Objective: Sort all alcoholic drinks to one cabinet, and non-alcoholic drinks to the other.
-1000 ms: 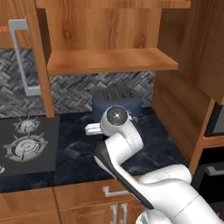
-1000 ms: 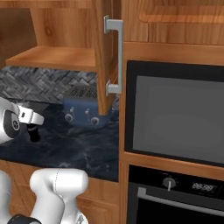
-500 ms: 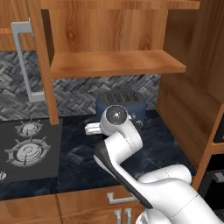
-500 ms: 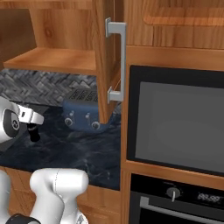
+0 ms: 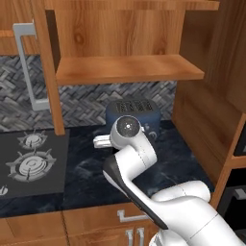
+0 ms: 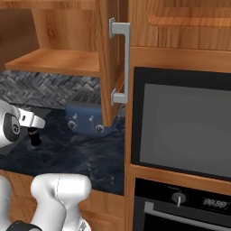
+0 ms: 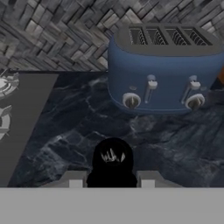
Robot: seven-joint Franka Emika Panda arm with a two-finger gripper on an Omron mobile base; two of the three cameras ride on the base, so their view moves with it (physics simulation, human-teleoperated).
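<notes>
My gripper (image 7: 112, 175) hangs low over the dark counter (image 7: 166, 144), in front of the toaster. A black rounded bottle top (image 7: 112, 159) sits between its fingers, seemingly the black cola-style bottle, so the gripper is shut on it. From the right base camera the hand (image 6: 35, 134) shows at the left edge with a dark shape under it. The open cabinet's wooden shelf (image 5: 127, 69) is bare, above and behind the hand. The two tall bottles and the pink-purple bottle are out of view.
A blue toaster (image 7: 166, 74) stands against the tiled back wall. The stove (image 5: 29, 161) lies to the left. Open cabinet doors (image 5: 45, 72) (image 6: 110, 63) jut out at both sides of the shelf. A built-in oven (image 6: 180, 122) fills the right.
The whole picture has shifted slightly in both base views, so the base has moved. The arm holds the same pose with the gripper still over the counter.
</notes>
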